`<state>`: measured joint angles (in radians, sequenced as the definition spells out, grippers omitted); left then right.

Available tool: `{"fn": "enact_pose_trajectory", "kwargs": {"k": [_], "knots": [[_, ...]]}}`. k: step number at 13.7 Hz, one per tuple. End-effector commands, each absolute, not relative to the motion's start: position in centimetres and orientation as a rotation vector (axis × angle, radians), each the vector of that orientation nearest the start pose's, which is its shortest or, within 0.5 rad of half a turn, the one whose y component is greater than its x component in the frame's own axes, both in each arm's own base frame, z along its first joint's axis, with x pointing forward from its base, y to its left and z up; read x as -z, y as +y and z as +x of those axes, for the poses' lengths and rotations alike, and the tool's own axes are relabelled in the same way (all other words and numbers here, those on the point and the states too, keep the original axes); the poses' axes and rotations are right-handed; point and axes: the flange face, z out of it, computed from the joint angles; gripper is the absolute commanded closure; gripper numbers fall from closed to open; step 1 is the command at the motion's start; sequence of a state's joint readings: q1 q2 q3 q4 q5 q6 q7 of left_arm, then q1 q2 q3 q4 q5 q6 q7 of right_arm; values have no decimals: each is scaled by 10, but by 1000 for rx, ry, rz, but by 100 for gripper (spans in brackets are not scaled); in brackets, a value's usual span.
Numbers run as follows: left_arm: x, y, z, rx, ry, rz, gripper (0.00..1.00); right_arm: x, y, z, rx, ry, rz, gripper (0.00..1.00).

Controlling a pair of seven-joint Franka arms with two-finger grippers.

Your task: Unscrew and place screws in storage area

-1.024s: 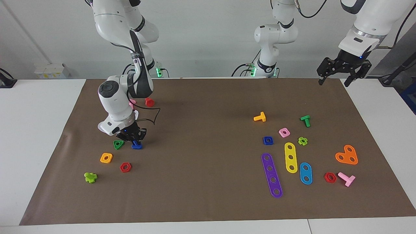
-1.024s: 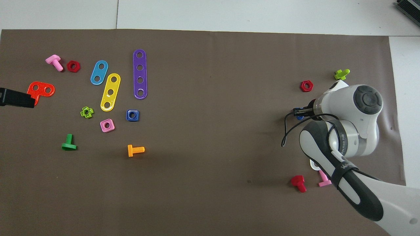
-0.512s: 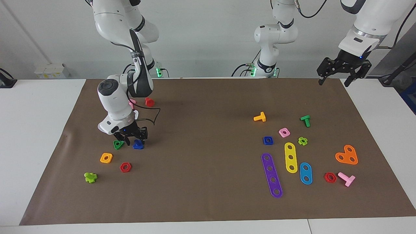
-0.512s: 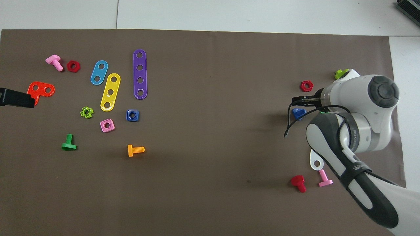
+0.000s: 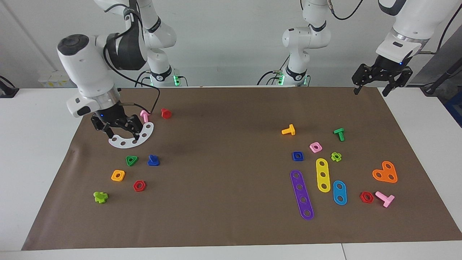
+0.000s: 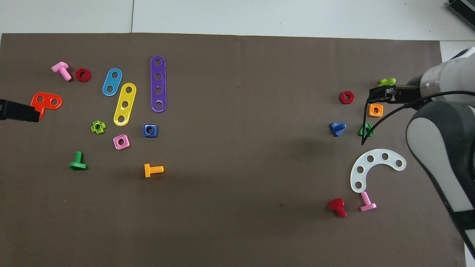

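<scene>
On the brown paper mat (image 5: 231, 224) we see the blue bolt (image 5: 153, 160) lying free beside the green triangle nut (image 5: 131, 160), below our raised, open right gripper (image 5: 117, 133). The left gripper (image 5: 371, 89) waits, open, over the mat's left side.

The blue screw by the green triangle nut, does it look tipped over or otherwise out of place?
Nothing stands out. The blue screw rests on its flat head, shaft up, on the mat beside the green triangle nut. The right gripper hangs over the mat, fingers open and empty.
</scene>
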<state>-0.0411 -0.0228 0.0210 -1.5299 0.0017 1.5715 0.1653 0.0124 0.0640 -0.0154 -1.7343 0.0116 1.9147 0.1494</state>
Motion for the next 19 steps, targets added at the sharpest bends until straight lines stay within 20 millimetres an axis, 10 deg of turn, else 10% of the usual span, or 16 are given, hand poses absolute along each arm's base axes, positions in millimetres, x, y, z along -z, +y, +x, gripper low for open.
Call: {"fn": "enact_pose_trajectory", "kwargs": {"k": [1,6,13,19], "knots": [[-657,-7,538,96,300,-3138,0,-596,-15,571,146,300,-3114,0],[-656,-7,538,92,300,-3139,0,-663,-41,550,104,317,-3122,0],[-657,-7,538,94,300,-3139,0,-633,-28,530,-34,255,-3127,0],[-656,-7,538,92,300,-3139,0,-649,-29,536,-15,150,-3171,0]]}}
